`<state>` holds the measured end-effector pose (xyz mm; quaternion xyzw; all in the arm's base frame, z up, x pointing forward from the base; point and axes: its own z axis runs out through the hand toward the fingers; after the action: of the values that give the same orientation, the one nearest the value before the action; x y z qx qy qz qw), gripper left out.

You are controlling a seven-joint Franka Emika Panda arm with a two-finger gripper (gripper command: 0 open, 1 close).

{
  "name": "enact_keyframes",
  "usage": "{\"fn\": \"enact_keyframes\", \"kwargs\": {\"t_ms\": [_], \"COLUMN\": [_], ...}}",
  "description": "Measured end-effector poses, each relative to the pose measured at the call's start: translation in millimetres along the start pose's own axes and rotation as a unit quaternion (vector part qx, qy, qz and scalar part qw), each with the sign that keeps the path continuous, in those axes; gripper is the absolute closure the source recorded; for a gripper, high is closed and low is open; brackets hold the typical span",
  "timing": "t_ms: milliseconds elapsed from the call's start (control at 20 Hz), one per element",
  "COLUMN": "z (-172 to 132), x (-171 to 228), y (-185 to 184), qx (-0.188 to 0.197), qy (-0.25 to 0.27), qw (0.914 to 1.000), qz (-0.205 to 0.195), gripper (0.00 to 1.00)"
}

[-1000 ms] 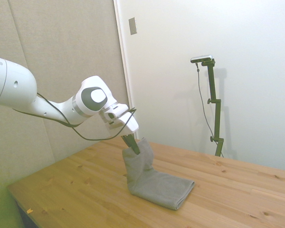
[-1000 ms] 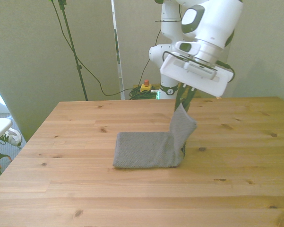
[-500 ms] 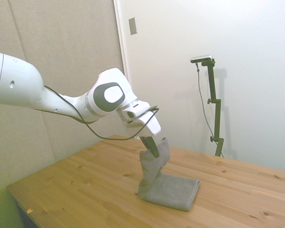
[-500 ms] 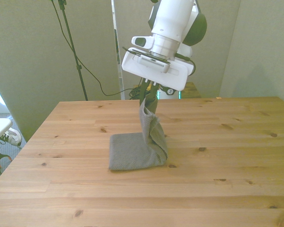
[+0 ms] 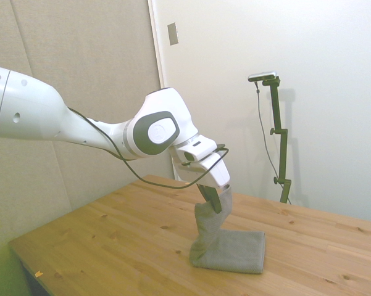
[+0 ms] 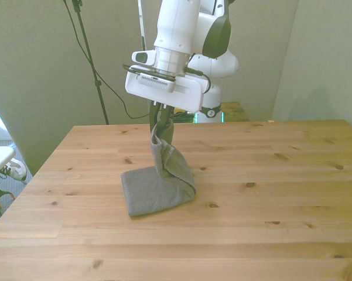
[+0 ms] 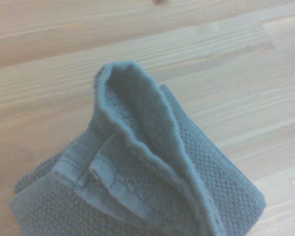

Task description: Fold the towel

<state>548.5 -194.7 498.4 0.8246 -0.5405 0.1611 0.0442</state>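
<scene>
Towel [image 6: 161, 178] cloth hangs straight below my claw [image 6: 160, 124], whose fingers are pinched together on one raised end of it, lifted clear of the wooden table [image 6: 281, 193]. Beneath me the grey cloth drapes down in a loose fold, and its lower part lies flat on the wood, layered, directly under my wrist.
</scene>
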Motion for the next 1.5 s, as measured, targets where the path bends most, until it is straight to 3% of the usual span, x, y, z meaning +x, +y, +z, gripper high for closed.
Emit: {"fn": "enact_keyframes", "kwargs": {"t_ms": [400,450,900,1500], "z": [38,42,43,41], "x": [46,49,57,48], "y": [27,27,19,15], "qx": [0.008,0.007,0.039,0.041], "qy": [-0.037,-0.038,-0.026,-0.030], "qw": [0.9988,0.9987,0.9988,0.9987], "qz": [0.032,0.032,0.013,0.001], "gripper": [1.00,0.00,0.00,0.00]}}
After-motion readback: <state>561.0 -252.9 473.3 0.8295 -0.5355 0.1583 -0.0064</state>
